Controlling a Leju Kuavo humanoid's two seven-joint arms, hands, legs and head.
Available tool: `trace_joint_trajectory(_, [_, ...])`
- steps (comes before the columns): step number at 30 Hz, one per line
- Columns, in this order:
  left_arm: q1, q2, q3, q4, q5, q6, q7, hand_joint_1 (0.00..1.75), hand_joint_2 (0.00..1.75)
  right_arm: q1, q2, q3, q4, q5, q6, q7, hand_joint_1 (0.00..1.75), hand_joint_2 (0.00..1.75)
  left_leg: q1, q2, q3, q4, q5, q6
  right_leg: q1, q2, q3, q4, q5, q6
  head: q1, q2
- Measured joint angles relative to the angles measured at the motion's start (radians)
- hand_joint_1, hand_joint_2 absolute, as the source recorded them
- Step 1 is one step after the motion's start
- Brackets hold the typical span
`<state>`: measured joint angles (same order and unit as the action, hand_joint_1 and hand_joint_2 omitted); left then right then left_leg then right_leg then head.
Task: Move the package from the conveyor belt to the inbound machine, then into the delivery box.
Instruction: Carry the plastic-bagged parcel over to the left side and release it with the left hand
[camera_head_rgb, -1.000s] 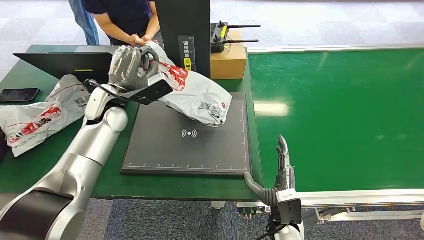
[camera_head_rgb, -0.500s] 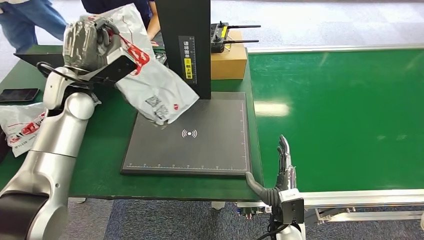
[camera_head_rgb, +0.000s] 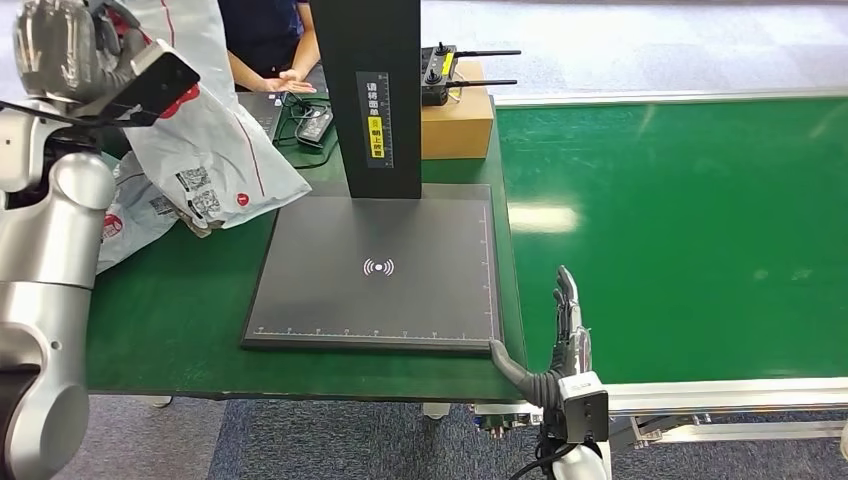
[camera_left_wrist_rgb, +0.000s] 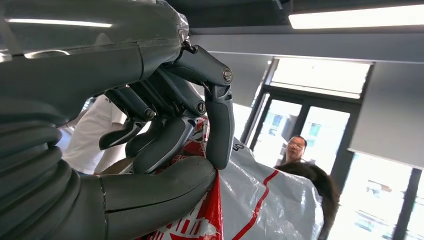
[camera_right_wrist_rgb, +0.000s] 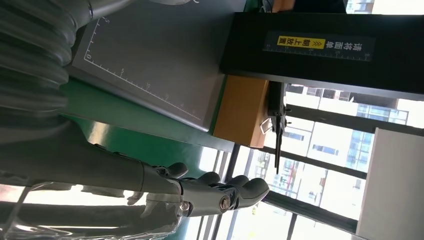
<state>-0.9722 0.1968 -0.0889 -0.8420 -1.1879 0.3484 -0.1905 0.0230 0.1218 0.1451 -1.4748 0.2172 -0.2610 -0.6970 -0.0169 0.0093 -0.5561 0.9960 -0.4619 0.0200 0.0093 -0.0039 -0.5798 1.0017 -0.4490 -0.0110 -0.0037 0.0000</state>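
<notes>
My left hand (camera_head_rgb: 70, 50) is raised at the far left and grips the top of a white plastic package (camera_head_rgb: 215, 150) with red print. The package hangs down over the green table, left of the dark scanner pad (camera_head_rgb: 380, 265), its lower corner near another bag. In the left wrist view the fingers (camera_left_wrist_rgb: 170, 130) and thumb pinch the red-and-white package (camera_left_wrist_rgb: 260, 200). My right hand (camera_head_rgb: 565, 340) stands flat and empty at the front edge of the green conveyor belt (camera_head_rgb: 680, 220), fingers straight; the right wrist view shows the same hand (camera_right_wrist_rgb: 210, 192) holding nothing.
A second white-and-red bag (camera_head_rgb: 135, 215) lies on the table (camera_head_rgb: 170, 320) under the hanging package. The black scanner column (camera_head_rgb: 370, 90) rises behind the pad, with a cardboard box (camera_head_rgb: 457, 120) and a controller (camera_head_rgb: 440, 65) beside it. A person (camera_head_rgb: 270, 45) stands behind the table.
My left arm has swung left and up, carrying the package off the scanner pad and out over the table's left side. The right hand has stayed still.
</notes>
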Motion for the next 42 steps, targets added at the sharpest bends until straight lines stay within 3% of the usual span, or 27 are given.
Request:
trace_joint_trajectory(12, [-0.1, 0.072, 0.07, 0.184, -0.086, 0.013, 0.092, 1.75, 1.75, -0.012, 0.011, -0.002, 0.014, 0.01, 0.012, 0.0, 0.0, 1.75, 0.0, 0.0, 0.0, 0.0, 0.0, 0.0, 0.0, 0.0, 0.0, 0.0, 0.0, 0.0, 0.0, 0.0])
trace_joint_trajectory(29, [-0.214, 0.121, 0.115, 0.356, -0.204, 0.024, 0.283, 1.75, 1.75, -0.017, 0.021, -0.005, 0.023, 0.029, 0.028, 0.0, 0.0, 1.75, 0.0, 0.0, -0.001, 0.0, 0.0, 0.0, 0.0, 0.0, 0.0, 0.0, 0.0, 0.0, 0.0, 0.0])
trace_joint_trajectory(42, [-0.227, 0.133, 0.12, 0.398, -0.21, 0.026, 0.296, 1.75, 1.75, -0.017, 0.027, -0.009, 0.023, 0.033, 0.028, 0.0, 0.0, 1.75, 0.0, 0.0, -0.001, 0.0, 0.0, 0.0, 0.0, 0.0, 0.0, 0.0, 0.0, 0.0, 0.0, 0.0])
